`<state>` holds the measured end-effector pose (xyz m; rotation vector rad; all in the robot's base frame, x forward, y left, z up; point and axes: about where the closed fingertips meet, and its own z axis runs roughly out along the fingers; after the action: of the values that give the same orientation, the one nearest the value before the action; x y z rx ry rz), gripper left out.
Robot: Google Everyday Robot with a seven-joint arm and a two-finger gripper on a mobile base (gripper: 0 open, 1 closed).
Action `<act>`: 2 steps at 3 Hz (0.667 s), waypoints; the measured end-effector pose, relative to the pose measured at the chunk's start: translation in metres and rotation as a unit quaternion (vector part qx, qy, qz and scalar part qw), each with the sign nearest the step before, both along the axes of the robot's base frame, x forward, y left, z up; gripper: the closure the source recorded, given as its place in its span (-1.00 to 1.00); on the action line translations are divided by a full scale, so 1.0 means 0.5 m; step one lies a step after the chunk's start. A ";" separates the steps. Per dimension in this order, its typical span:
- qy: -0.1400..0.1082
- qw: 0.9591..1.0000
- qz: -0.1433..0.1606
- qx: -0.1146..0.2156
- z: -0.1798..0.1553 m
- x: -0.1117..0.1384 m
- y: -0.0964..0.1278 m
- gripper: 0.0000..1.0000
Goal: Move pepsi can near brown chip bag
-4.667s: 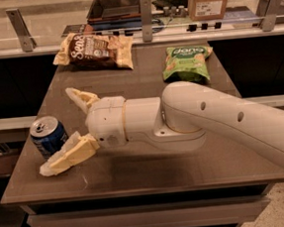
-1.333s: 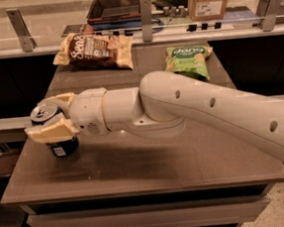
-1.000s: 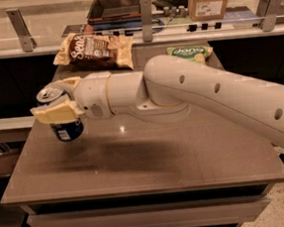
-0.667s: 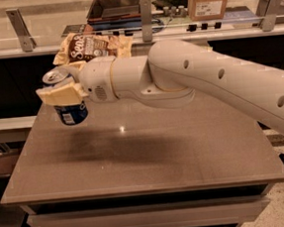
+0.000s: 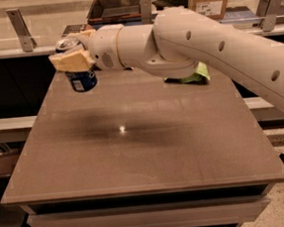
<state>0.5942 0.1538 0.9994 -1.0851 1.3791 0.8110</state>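
Step in hand: carry. My gripper (image 5: 74,51) is at the far left of the table (image 5: 136,156), fingers (image 5: 69,61) clamped on the can (image 5: 82,81) just under its silver top. The can hangs upright and looks clear of the surface, over the far-left corner. I judge the pick done and the transfer under way, with placing not yet done. The brown bag does not show from here. My arm (image 5: 215,39) spans the far edge of the table and may well hide it, so I cannot say how close the can is to it. A corner of the green bag (image 5: 196,74) peeks out under the arm at the far right; that one is not the target. Next move: find the brown bag, bring the can over bare tabletop just beside it, lower it upright until the base seats, then part the fingers and back off. Care needed: no setting it on the bag's edge, no tipping on release.
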 end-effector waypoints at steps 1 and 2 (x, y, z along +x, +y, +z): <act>-0.019 0.999 -0.027 -0.017 0.009 0.081 -0.006 1.00; -0.035 0.999 -0.035 -0.014 0.006 0.151 -0.003 1.00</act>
<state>0.6695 0.1524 1.0026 -1.0721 1.3650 0.6984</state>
